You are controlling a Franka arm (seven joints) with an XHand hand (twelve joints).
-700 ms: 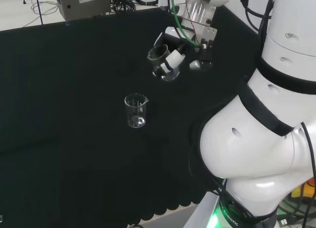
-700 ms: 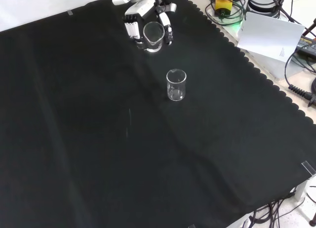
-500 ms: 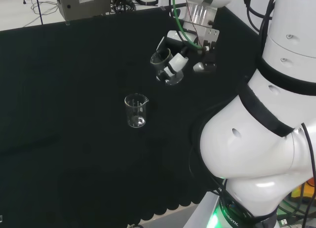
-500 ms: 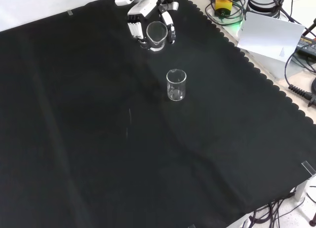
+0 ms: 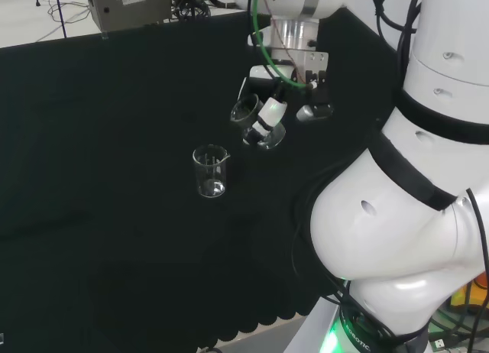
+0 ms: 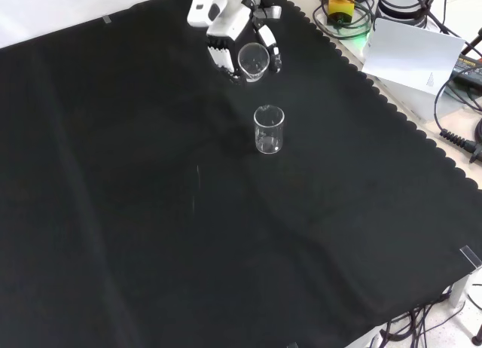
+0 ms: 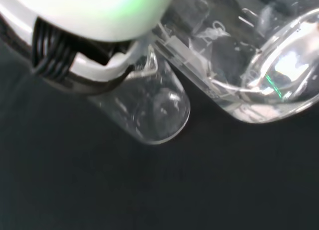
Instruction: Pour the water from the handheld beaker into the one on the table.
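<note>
Robot hand: the black and white robot hand (image 5: 269, 112) hangs above the counter, fingers (image 6: 222, 56) curled round a small clear glass beaker (image 5: 254, 120).
Held beaker: tilted, mouth turned towards the left in the head view; in the front view its round rim (image 6: 253, 59) faces the camera. Whether it holds water is hard to make out through the clear glass.
Standing beaker: a second clear glass beaker with a pouring lip (image 5: 210, 171) stands upright on the black cloth (image 5: 114, 139) of the counter, left of and nearer than the held one in the head view, close but apart.
Front view: the standing beaker (image 6: 269, 129) is below the robot hand (image 6: 233, 32), a gap between them.
Wrist view: the held beaker (image 7: 259, 65) is cut off at the frame's edge; the standing beaker (image 7: 149, 110) is partly hidden behind a blurred white part of the robot hand (image 7: 89, 21).
</note>
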